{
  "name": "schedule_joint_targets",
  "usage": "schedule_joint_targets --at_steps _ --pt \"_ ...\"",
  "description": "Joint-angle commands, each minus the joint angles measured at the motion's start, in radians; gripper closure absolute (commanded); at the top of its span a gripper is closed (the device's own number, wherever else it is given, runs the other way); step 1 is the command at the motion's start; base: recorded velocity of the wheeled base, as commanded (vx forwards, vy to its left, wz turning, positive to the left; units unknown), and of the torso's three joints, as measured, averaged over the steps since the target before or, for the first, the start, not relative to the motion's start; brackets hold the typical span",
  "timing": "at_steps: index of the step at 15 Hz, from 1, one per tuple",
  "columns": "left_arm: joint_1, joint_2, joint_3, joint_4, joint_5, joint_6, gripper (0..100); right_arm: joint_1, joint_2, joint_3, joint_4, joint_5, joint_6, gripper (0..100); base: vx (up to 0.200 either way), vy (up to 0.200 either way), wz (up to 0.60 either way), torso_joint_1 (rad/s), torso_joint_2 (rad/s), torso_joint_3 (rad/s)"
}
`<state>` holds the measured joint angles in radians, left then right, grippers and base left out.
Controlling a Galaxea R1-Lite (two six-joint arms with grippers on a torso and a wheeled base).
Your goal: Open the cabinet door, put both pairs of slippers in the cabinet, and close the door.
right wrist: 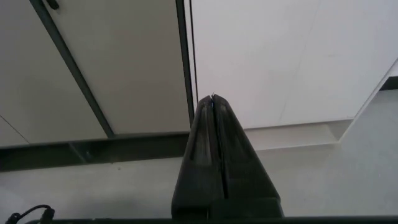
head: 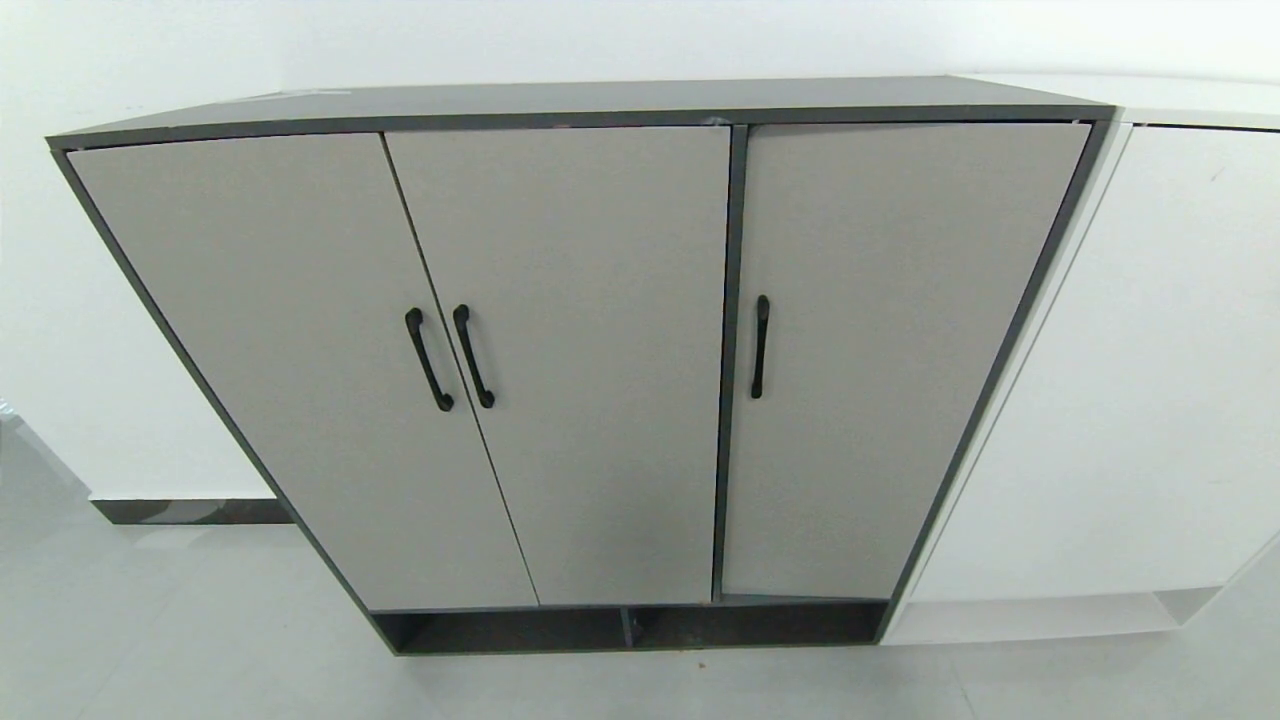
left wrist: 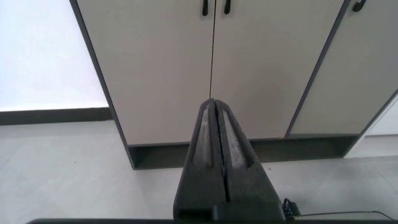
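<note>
Grey matte cabinet [head: 600, 100], three flat doors [head: 590, 350], curved black handles [head: 760, 347]

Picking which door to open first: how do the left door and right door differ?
The left door carries the far-left handle at its right edge, while the right door carries the far-right handle at its left edge. The left door meets the middle door at a thin seam; the right door is set off from it by a dark post. Shared: grey, black bar handle, both look shut.
</note>
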<state>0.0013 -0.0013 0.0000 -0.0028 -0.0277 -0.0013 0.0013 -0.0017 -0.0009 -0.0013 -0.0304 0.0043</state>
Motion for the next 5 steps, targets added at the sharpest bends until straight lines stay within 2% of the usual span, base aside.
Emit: schedule_joint_targets --at_steps 1,5 --pt "0.000 0.001 0.000 0.000 0.000 0.000 100 0.000 0.002 0.001 0.001 0.000 -0.001 100 0.000 0.000 0.00 0.000 0.00 0.000" --pt "0.000 0.001 0.000 0.000 0.000 0.000 100 0.000 0.002 -0.001 0.001 0.000 -0.004 100 0.000 0.000 0.00 0.000 0.00 0.000"
